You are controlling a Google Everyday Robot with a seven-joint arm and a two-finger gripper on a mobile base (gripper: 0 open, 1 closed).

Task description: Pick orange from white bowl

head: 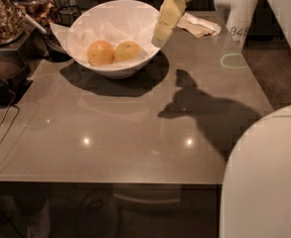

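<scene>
The white bowl (144,19), wide and lined with white paper, stands at the back left of the grey table. Two round fruits lie side by side in it. The orange (127,51) is the paler, yellowish one on the right. A deeper orange fruit (101,52) touches it on the left. My gripper (159,36), pale yellow, hangs tilted above the bowl's right rim, just right of and above the orange, not touching it. It holds nothing that I can see.
Crumpled paper (198,25) lies behind the gripper. Jars of dry food (3,14) and a black appliance (3,81) with a cable line the left edge. My white arm (242,11) rises at the back right and my body (264,182) fills the front right.
</scene>
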